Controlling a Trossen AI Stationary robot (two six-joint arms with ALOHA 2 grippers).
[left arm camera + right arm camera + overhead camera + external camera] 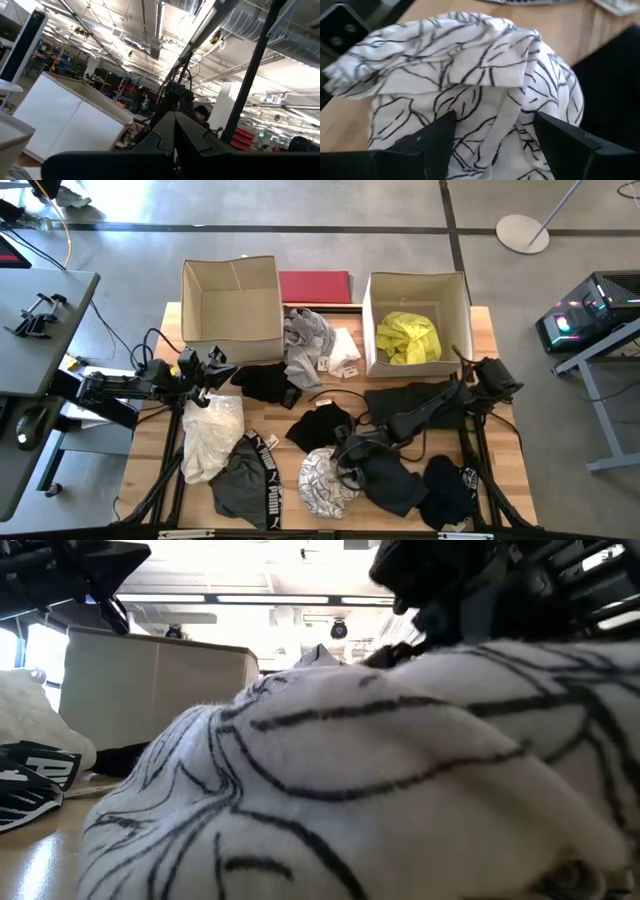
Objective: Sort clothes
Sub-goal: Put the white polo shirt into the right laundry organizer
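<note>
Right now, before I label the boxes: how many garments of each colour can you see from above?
Black garments: 5 (some overlap, so roughly)
Grey garments: 2
Cream-white garments: 2
Neon yellow garment: 1
Black-and-white print garment: 1
Total: 11

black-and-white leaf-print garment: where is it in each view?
High view: the leaf-print garment lies near the table's front edge, with the right gripper at its right side.
Low view: it fills the foreground.
Left wrist view: not in it.
Right wrist view: it fills the centre, on bare wood, between that arm's spread fingers.
Shared landmark: the grey PUMA-waistband garment beside it, its waistband at the low view's left edge.
</note>
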